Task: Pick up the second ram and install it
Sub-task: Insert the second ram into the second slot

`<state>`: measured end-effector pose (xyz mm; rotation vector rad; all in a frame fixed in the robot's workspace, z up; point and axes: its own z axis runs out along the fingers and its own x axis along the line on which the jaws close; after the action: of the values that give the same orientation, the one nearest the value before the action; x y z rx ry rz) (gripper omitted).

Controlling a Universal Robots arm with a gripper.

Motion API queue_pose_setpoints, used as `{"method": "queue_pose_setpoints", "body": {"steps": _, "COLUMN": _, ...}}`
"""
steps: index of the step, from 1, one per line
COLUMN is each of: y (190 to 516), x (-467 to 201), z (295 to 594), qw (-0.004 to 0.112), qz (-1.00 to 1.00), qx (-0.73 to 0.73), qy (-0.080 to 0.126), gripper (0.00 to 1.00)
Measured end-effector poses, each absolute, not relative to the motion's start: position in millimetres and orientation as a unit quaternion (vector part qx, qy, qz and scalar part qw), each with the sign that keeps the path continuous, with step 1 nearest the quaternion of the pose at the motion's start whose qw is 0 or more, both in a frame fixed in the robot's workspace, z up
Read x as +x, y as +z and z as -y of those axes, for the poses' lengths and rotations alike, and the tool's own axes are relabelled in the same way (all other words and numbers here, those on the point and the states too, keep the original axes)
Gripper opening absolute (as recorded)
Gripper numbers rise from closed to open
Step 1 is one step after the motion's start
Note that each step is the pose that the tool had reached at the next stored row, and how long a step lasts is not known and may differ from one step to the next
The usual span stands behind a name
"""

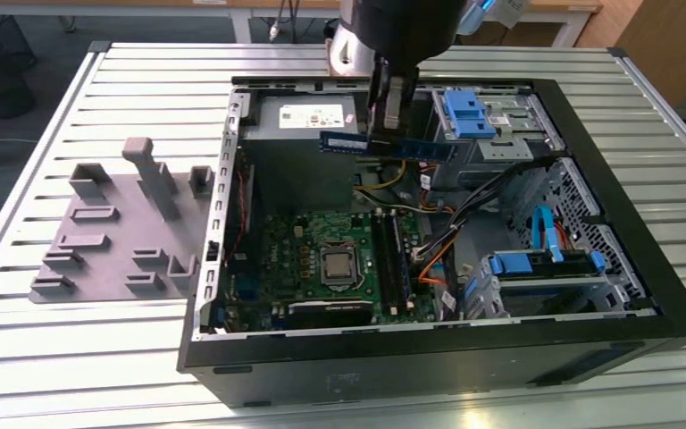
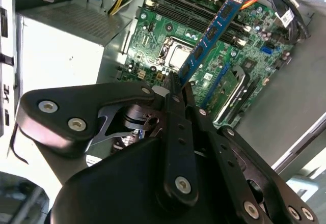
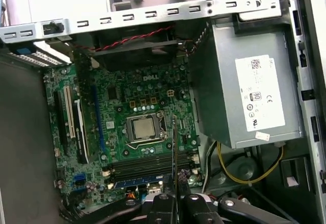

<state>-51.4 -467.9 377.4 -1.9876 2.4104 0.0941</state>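
The second ram (image 1: 413,148), a slim stick with a white label and black chips, hangs level above the open computer case, over the back part of it. My gripper (image 1: 388,125) comes down from above and is shut on its middle. In the second wrist view the ram (image 2: 213,29) sticks out past the shut fingers (image 2: 173,89), over the green motherboard (image 2: 153,40). The first wrist view shows the ram (image 3: 174,152) edge-on as a thin line above the long black slots (image 3: 147,164) beside the processor (image 3: 142,127).
The grey fixture block (image 1: 117,232) lies on the slatted table at the exterior view's left. Inside the case (image 1: 629,223) are the grey power supply (image 1: 301,116), blue drive brackets (image 1: 472,112), and bundled cables (image 1: 439,241) near the slots.
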Motion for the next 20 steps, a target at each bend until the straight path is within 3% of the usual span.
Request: {"method": "queue_pose_setpoints", "body": {"steps": 20, "y": 376.8, "x": -51.4, "z": 467.9, "qw": 0.012, "qz": -0.855, "qx": -0.517, "qy": 0.029, "gripper": 0.14}}
